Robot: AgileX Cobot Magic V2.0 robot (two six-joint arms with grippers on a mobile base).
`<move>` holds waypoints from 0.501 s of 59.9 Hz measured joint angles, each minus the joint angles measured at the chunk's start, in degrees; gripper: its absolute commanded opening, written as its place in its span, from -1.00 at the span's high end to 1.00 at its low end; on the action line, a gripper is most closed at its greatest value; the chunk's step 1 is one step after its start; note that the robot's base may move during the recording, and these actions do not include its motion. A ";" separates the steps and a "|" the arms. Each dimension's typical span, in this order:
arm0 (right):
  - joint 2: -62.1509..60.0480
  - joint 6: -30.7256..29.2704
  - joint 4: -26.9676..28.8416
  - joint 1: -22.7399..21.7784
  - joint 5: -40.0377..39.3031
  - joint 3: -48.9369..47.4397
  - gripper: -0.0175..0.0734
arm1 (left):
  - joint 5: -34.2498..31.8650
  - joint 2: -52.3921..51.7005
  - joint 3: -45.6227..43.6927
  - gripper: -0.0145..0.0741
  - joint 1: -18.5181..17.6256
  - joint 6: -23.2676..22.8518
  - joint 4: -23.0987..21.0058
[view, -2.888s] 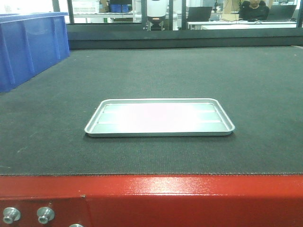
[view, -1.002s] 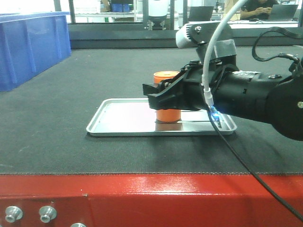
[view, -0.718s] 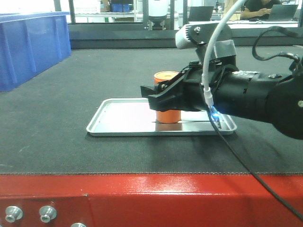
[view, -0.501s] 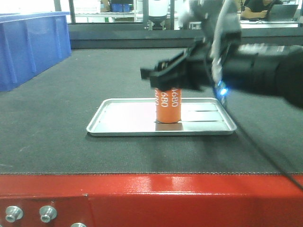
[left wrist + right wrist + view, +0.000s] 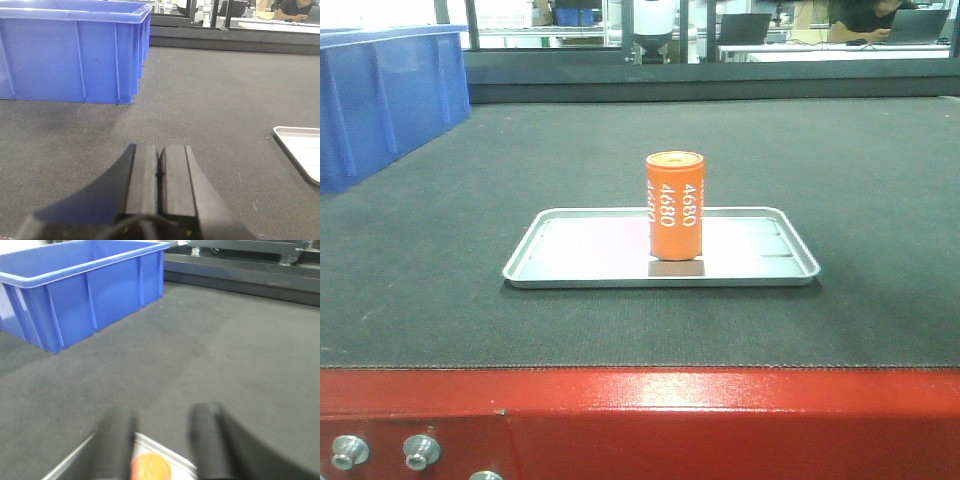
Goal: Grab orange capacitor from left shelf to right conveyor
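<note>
The orange capacitor point(image 5: 675, 205) stands upright in a shallow silver tray point(image 5: 550, 272) on the right conveyor point(image 5: 420, 300), with white "4680" on its side. Nothing touches it. No gripper shows in the front view. In the blurred right wrist view my right gripper point(image 5: 162, 412) is open and raised over the belt, and the capacitor's flat top point(image 5: 150, 467) lies ahead, between the fingers. My left gripper point(image 5: 160, 147) hovers low above the belt, shut and empty. The left shelf is out of view.
A large blue bin point(image 5: 380, 95) sits on the belt at the far left and fills the upper left of the left wrist view point(image 5: 75, 50). The conveyor's red frame point(image 5: 670, 420) with silver bolts runs along the front. The tray's corner point(image 5: 300, 150) lies right of my left gripper.
The right arm brought the capacitor onto the tray, opened, rose and left the front view. The capacitor now stands free in the tray.
</note>
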 measured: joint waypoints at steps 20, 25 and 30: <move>-16.82 0.20 0.00 0.00 19.20 0.19 0.49 | 0.00 0.00 0.00 0.96 0.00 0.00 0.00; -18.98 0.20 0.00 0.00 21.04 0.19 0.49 | 0.00 0.00 0.00 0.96 0.00 0.00 0.00; -19.62 0.20 0.00 0.00 21.56 0.19 0.49 | 0.00 0.00 0.00 0.96 0.00 0.00 0.00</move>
